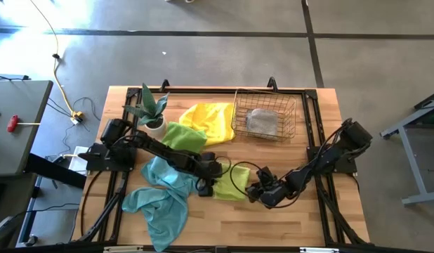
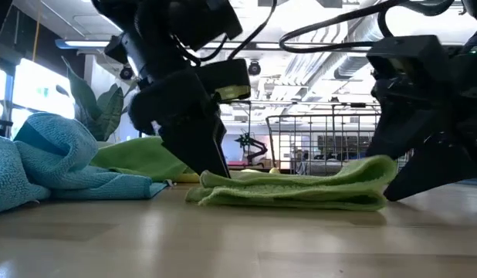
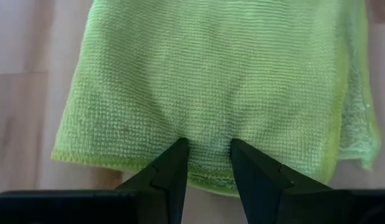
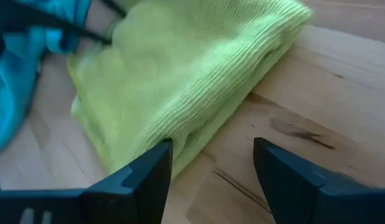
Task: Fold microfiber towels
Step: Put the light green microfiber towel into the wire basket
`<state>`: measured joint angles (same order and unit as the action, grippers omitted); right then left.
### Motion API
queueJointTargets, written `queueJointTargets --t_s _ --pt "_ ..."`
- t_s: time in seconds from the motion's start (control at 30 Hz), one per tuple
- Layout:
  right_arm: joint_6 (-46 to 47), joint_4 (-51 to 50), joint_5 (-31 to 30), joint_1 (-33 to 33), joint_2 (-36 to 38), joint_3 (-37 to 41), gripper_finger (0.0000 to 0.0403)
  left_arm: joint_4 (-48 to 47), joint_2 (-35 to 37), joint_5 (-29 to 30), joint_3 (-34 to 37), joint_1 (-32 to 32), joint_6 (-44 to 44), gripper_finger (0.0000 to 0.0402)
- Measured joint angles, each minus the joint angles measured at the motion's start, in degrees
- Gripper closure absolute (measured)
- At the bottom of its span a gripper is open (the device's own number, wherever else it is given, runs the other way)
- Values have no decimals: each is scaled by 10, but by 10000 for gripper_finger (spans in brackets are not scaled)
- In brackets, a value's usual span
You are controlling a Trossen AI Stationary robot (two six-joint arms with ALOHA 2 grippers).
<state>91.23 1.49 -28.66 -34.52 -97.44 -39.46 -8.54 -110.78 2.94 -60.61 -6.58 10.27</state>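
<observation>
A folded lime green towel (image 1: 231,187) lies flat on the table (image 1: 322,218), toward the front edge near its middle. The left gripper (image 3: 205,163) is at this towel's edge, jaws partly open and not pinching the cloth. The right gripper (image 4: 211,165) sits at the towel's opposite side, jaws about half open and holding nothing, one finger touching the fold. A teal towel (image 1: 161,197) lies crumpled near the front-left corner; yellow (image 1: 210,119) and green towels (image 1: 182,137) lie toward the back edge beside a wire basket (image 1: 265,116).

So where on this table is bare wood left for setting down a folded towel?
Bare wood lies along the front edge right of the teal towel and below the wire basket. The middle and left are crowded with towels, both arms and the potted plant.
</observation>
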Motion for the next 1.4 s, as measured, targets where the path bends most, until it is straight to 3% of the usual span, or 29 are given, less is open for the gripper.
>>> queueJointTargets --t_s 0.23,0.5,0.67,1.0,1.4 --pt "39 21 -10 0 -8 0 185 0 -1 26 0 -22 20 287" --pt "102 84 28 -35 -10 0 185 1 -1 37 1 -38 60 287" --pt "140 84 -3 -48 -10 0 185 26 -3 35 2 -55 63 287" --pt "168 95 0 -67 -10 0 185 44 -4 41 3 -77 92 287" --pt "160 167 10 -40 -84 -5 186 73 -4 49 3 -86 108 287"
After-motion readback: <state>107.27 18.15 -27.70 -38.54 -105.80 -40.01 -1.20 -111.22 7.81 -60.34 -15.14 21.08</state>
